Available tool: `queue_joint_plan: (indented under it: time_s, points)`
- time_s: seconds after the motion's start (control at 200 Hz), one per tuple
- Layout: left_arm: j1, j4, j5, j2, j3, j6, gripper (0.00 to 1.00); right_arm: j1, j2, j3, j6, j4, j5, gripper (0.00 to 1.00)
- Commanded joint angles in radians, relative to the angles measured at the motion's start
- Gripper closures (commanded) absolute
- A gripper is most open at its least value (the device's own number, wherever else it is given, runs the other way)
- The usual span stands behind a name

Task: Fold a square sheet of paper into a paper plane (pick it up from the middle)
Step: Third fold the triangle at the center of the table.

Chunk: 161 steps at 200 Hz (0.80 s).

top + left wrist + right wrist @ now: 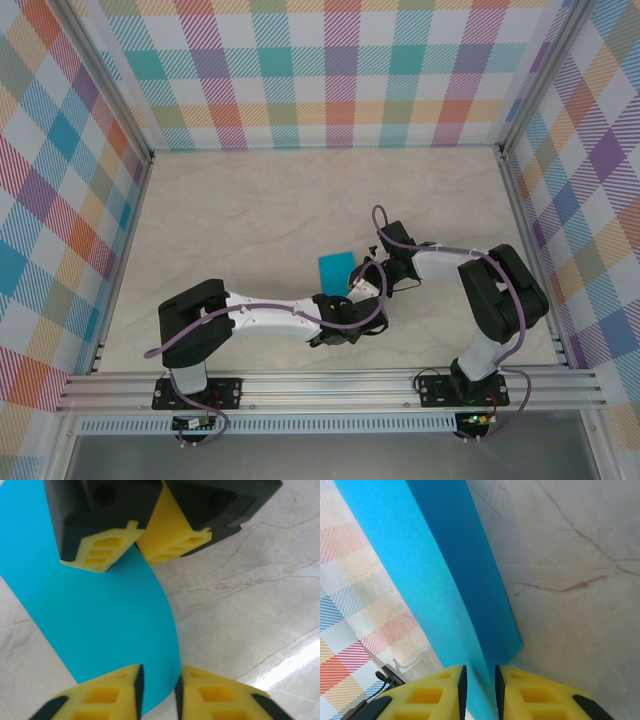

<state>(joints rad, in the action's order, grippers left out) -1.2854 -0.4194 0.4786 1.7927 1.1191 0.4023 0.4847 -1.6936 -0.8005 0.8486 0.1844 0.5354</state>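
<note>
From overhead I see the thin teal-blue square sheet of paper near the middle of the pale marbled tabletop, where both arms meet. My left wrist camera tells more: the left pincer is still closing on the sheet's near edge, and the right pincer nips its far edge. Between them the matte sheet bows; the right wrist camera shows a lighter and a darker band
</note>
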Motion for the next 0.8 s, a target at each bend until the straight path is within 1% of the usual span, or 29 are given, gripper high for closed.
queue_joint_plan:
  time_s: [0.0,0.1,0.195,0.285,0.41,0.5,0.515,0.565,0.8]
  points:
    - [-0.002,-0.013,0.030,-0.054,-0.012,0.005,0.80,-0.006,0.015,-0.015,-0.023,0.023,0.003,0.76]
    - [0.010,0.000,0.010,-0.071,-0.025,0.003,0.88,-0.008,0.021,-0.013,-0.026,0.029,-0.005,0.75]
    - [0.026,0.024,-0.024,-0.095,-0.048,0.005,0.93,-0.009,0.032,-0.015,-0.032,0.041,-0.014,0.73]
    - [0.058,0.054,-0.089,-0.125,-0.078,0.013,1.00,-0.010,0.053,-0.016,-0.043,0.067,-0.036,0.71]
    - [0.112,0.106,-0.182,-0.172,-0.132,0.021,1.00,-0.012,0.101,-0.014,-0.063,0.106,-0.081,0.65]
    - [0.153,0.133,-0.251,-0.205,-0.175,0.029,1.00,-0.012,0.137,-0.008,-0.072,0.125,-0.111,0.63]
    - [0.160,0.166,-0.260,-0.212,-0.181,0.030,1.00,-0.011,0.145,-0.005,-0.072,0.127,-0.115,0.62]
    - [0.184,0.196,-0.303,-0.229,-0.201,0.033,1.00,-0.012,0.166,0.001,-0.074,0.131,-0.129,0.61]
    - [0.301,0.315,-0.485,-0.272,-0.284,0.062,1.00,-0.012,0.234,0.057,-0.077,0.100,-0.130,0.61]
